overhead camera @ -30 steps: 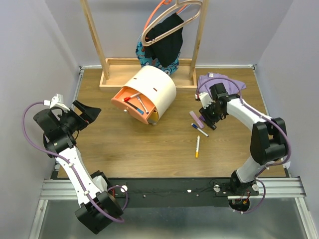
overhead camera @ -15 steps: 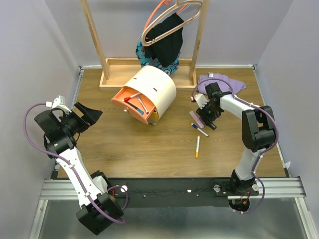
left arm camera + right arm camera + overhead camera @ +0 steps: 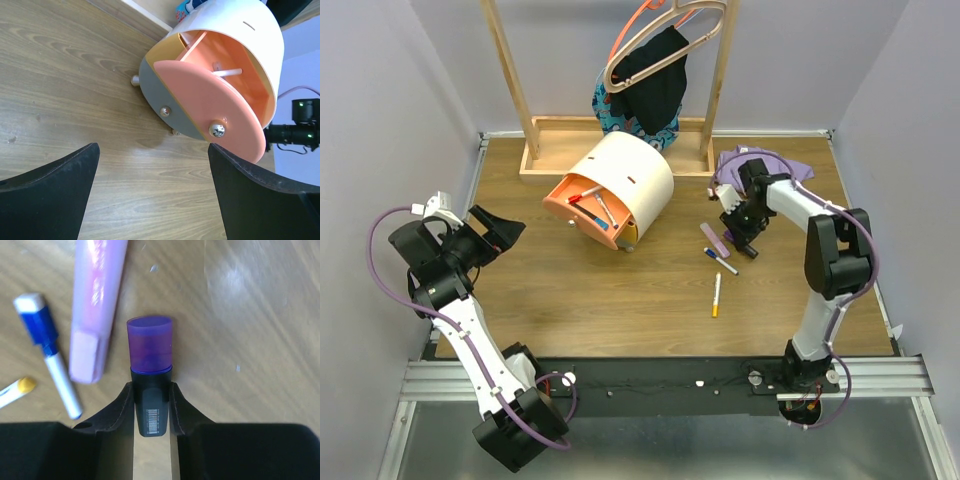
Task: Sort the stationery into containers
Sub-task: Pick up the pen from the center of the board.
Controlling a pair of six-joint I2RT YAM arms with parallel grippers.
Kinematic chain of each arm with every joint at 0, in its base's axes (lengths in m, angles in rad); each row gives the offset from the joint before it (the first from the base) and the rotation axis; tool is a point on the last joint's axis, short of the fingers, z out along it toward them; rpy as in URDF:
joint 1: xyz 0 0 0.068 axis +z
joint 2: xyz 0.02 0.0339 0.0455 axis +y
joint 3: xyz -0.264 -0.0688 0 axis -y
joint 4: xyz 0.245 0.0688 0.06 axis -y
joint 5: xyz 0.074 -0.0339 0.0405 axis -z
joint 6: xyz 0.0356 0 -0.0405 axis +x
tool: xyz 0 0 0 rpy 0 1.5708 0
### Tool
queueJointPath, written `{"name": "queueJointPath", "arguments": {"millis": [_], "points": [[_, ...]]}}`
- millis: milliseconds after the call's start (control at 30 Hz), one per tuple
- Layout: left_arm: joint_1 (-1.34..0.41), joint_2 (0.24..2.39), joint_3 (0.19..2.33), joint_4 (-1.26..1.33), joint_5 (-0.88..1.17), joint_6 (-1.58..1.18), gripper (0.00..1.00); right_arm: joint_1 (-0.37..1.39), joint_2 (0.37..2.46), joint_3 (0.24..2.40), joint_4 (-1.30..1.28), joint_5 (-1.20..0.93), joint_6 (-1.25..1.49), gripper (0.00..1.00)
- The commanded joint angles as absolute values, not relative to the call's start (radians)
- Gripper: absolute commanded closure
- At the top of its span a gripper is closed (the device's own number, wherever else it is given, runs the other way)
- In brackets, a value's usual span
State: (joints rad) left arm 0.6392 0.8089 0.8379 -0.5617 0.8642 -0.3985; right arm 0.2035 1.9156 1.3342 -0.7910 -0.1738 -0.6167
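Observation:
A black marker with a purple cap lies on the wood, and my right gripper is shut on its black barrel. Seen from above, that gripper sits right of centre. Just left of it lie a pink marker, a blue-capped white pen and an orange-tipped pen. The cream chest stands at centre back with its orange drawer swung open, and pens lie inside. My left gripper hangs open at the far left, pointing at the chest, with nothing between its fingers.
A purple cloth lies behind the right gripper. The wooden rack base runs along the back edge, with hangers and dark clothing above the chest. Grey walls close in both sides.
The right gripper's jaws have closed onto the purple-capped marker, and its wrist has turned a little. The left arm has stayed in place.

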Motion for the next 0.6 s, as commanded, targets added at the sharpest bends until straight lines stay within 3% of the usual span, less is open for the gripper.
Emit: {"name": "queueJointPath", "arguments": {"millis": [0, 167, 333, 567], "points": [[0.635, 0.801, 0.854, -0.509, 0.867, -0.431, 0.01, 0.193, 1.746, 1.474, -0.925, -0.316, -0.558, 0.8], [0.635, 0.804, 0.836, -0.46, 0.874, -0.468, 0.01, 0.221, 1.626, 1.63, -0.992, -0.489, -0.474, 0.8], [0.635, 0.807, 0.834, -0.443, 0.871, -0.466, 0.01, 0.452, 1.565, 1.713, -0.928, -0.408, -0.347, 0.81], [0.634, 0.804, 0.838, -0.439, 0.871, -0.474, 0.01, 0.641, 1.742, 1.982, -0.902, -0.457, -0.114, 0.81]]}}
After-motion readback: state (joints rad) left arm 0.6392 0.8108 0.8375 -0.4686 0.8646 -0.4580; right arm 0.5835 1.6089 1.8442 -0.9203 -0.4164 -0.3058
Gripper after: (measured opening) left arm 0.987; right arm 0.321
